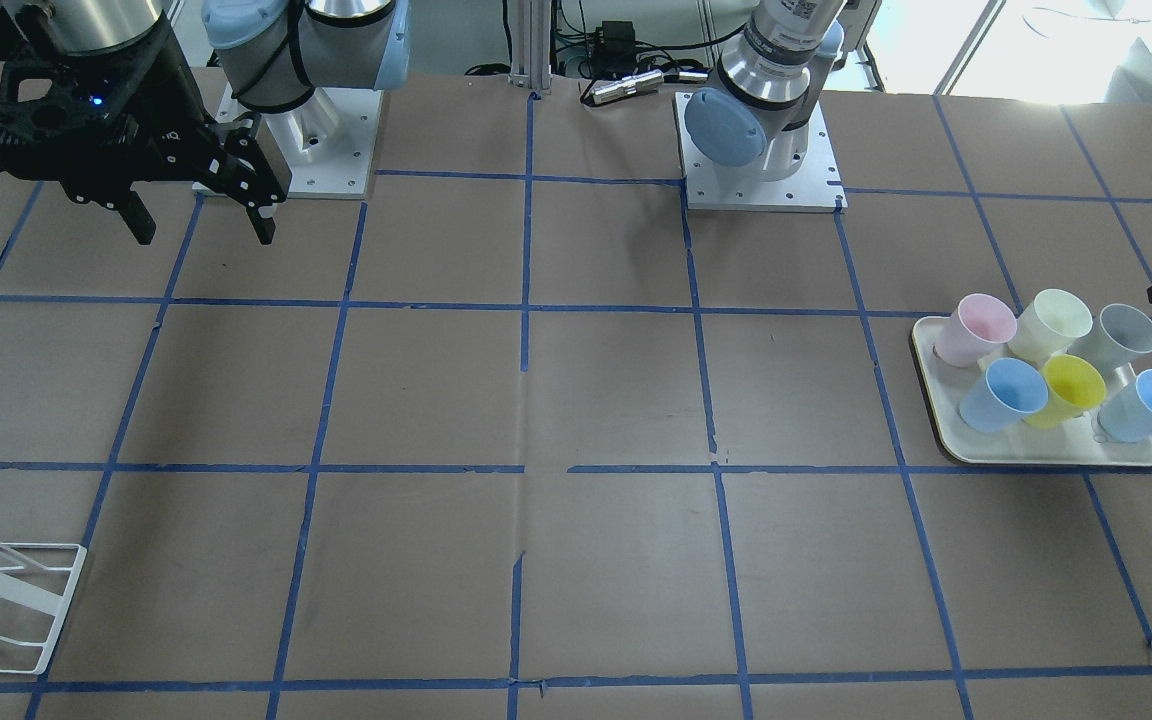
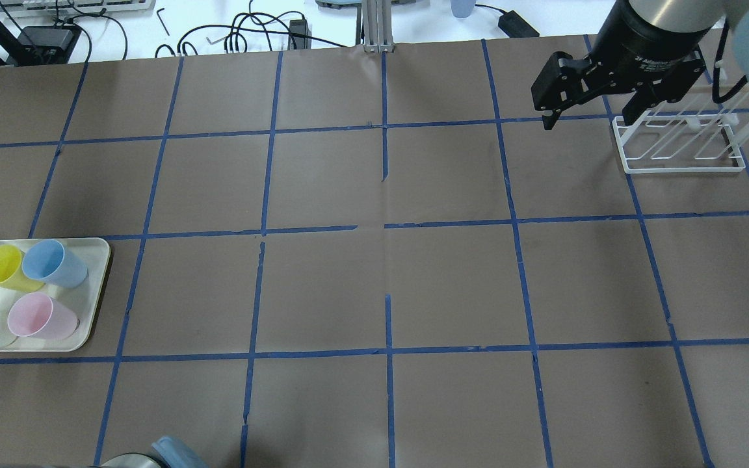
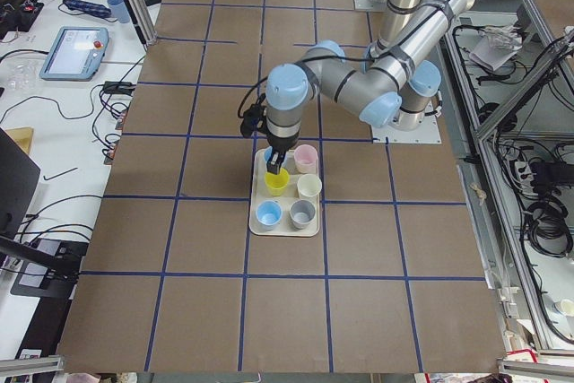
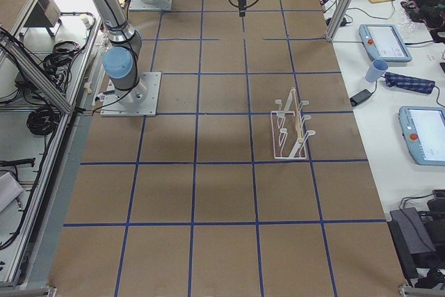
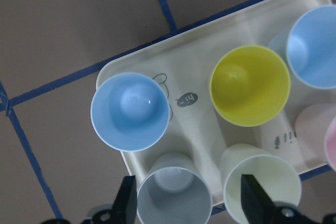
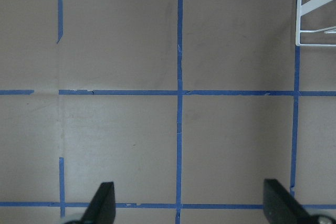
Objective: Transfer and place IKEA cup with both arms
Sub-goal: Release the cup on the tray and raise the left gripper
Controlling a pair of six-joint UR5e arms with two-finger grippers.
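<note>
Hovering above the cream tray (image 1: 1036,458) at the left end of the surface (image 2: 374,292) in the overhead view, the left tool (image 5: 187,179) hangs with its jaws spread and nothing in them. From its wrist camera the IKEA cup (image 5: 175,195), the pale grey one, sits mouth up between the two black fingers (image 5: 126,203). The other finger crosses the rim of the cream-white cup (image 5: 286,179) just beside it.

Six cups on that tray, all upright, packed close in two rows! In the front-facing view the far row reads pink cup (image 1: 976,328), cream-white cup, then the grey IKEA cup at the tray's far right corner. The near row reads light blue cup (image 1: 1004,393), yellow cup (image 1: 1071,388) and second light blue cup (image 1: 1148,405). The grey one stands just beside the cream-white cup and just behind that second light blue cup.

Over to the other side: the right tool (image 2: 588,120) is up off the surface at the far right in the overhead view, jaws wide apart, gripping nothing, near the white wire rack (image 2: 677,146). Its wrist camera looks down on brown paper and blue tape lines (image 6: 179,93), with a corner of the rack at the top right. The two tools are well apart, one at each end.
</note>
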